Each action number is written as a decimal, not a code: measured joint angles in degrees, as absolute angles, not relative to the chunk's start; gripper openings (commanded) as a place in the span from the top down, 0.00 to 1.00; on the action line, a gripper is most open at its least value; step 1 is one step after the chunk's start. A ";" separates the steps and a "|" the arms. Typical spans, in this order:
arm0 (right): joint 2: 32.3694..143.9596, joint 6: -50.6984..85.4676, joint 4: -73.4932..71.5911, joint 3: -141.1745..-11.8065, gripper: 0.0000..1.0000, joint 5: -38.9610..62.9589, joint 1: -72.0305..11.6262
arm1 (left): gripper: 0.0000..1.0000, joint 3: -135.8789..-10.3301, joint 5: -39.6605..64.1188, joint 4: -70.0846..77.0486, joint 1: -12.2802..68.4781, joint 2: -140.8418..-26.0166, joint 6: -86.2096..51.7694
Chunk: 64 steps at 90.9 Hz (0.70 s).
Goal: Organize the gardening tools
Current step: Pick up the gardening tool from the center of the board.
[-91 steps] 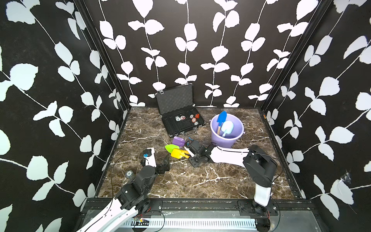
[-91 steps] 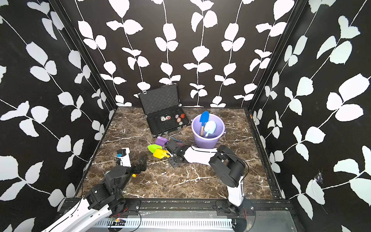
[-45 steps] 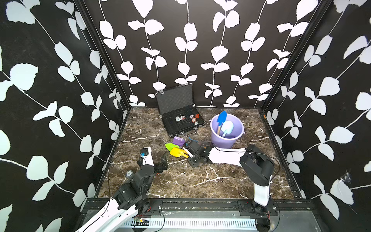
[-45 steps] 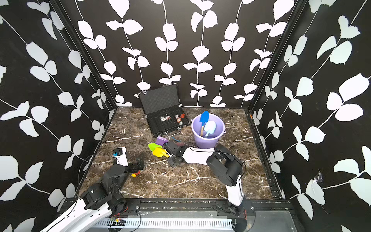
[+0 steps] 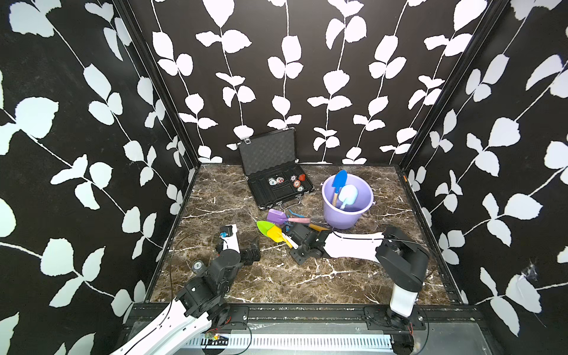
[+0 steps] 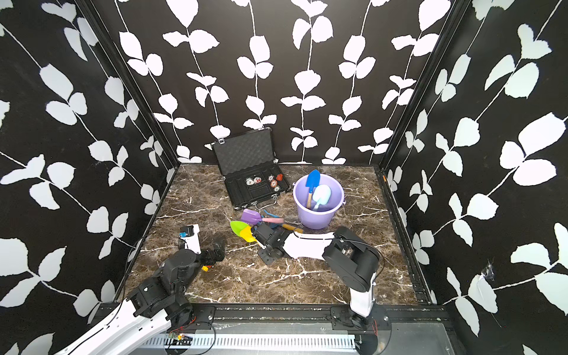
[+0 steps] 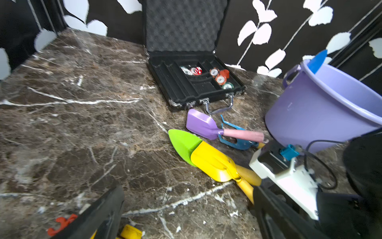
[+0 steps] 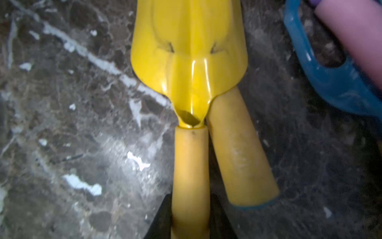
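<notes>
Yellow spade (image 8: 189, 51) has its handle pinched by the right gripper (image 8: 190, 209).

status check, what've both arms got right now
Left tool open, empty. Right tool closed on yellow spade at the handle, not yet lifted. Green spade head under it, handle alongside: may drag on lift.

six tools in all: two in the bucket (image 5: 341, 219), a blue spade (image 5: 339, 181) and a pale scoop (image 5: 349, 195); four on the table (image 5: 276, 276), a purple spade (image 5: 276, 215), green spade (image 5: 264, 226), yellow spade (image 5: 274, 234) and rake (image 7: 240, 145). one bucket, one case (image 5: 267, 153). chips (image 5: 297, 183) too bunched to count.
</notes>
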State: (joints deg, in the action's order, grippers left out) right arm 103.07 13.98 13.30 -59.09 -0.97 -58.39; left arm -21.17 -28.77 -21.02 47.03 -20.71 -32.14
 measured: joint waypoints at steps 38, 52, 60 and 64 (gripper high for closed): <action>85.62 16.21 6.13 -46.15 1.00 -4.27 -59.29 | 0.01 -21.28 -21.32 -16.49 47.03 -22.85 -33.39; 79.79 16.53 3.66 -42.57 1.00 -7.27 -59.29 | 0.01 -21.63 -20.43 -14.06 47.03 -25.58 -32.91; 76.18 16.56 2.37 -40.60 1.00 -8.71 -59.27 | 0.01 -21.85 -20.10 -11.77 47.03 -28.32 -32.58; 74.67 16.56 1.58 -39.72 1.00 -9.32 -59.27 | 0.01 -22.13 -19.88 -10.68 47.03 -29.85 -32.49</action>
